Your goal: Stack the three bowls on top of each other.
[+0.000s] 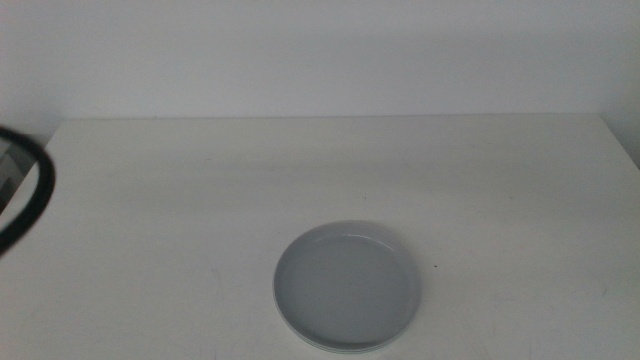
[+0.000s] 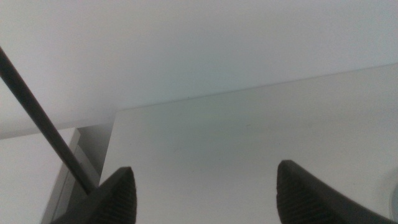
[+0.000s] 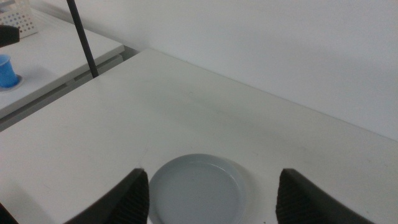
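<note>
A grey-blue bowl (image 1: 346, 288) lies on the white table (image 1: 200, 200) at the front centre. Thin pale rims (image 1: 345, 349) show under its front edge, so it rests on other dishes; I cannot tell their colours. The white and mint green bowls do not show apart from that. In the right wrist view the grey-blue bowl (image 3: 196, 180) lies just ahead of my right gripper (image 3: 211, 199), which is open and empty above the table. My left gripper (image 2: 205, 193) is open and empty, facing the table's far left corner. Neither arm shows in the middle view.
A dark curved cable (image 1: 30, 195) hangs at the table's left edge. A thin dark rod (image 3: 84, 40) stands by the table's corner. Beyond it a lower side table (image 3: 56, 62) holds a blue cup (image 3: 7, 71). A white wall runs behind the table.
</note>
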Controlling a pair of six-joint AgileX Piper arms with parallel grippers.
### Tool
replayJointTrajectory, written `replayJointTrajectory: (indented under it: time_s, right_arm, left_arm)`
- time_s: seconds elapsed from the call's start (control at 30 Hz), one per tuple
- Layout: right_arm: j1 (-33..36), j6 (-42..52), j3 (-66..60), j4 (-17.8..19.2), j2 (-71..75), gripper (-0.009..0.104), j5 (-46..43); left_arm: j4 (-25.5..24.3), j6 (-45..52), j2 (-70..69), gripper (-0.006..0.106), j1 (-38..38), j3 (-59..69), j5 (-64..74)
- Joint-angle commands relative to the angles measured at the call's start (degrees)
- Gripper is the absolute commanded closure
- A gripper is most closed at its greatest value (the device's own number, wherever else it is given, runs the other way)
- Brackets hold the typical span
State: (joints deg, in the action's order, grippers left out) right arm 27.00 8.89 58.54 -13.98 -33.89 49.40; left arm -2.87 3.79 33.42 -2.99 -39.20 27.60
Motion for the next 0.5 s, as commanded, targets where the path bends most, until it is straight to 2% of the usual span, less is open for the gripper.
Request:
replayJointTrajectory:
  time_s: [0.0,0.47]
  right_arm:
    - [0.07,0.84,1.29,-0.27,-0.62,0.043,-3.97]
    - [0.07,0.84,1.29,-0.27,-0.62,0.043,-3.97]
  left_arm:
    - [0.77,-0.30,-1.41,0.026,0.05,-0.51,-4.28]
    - [0.58,-0.25,-14.70,0.026,0.05,14.57,-4.56]
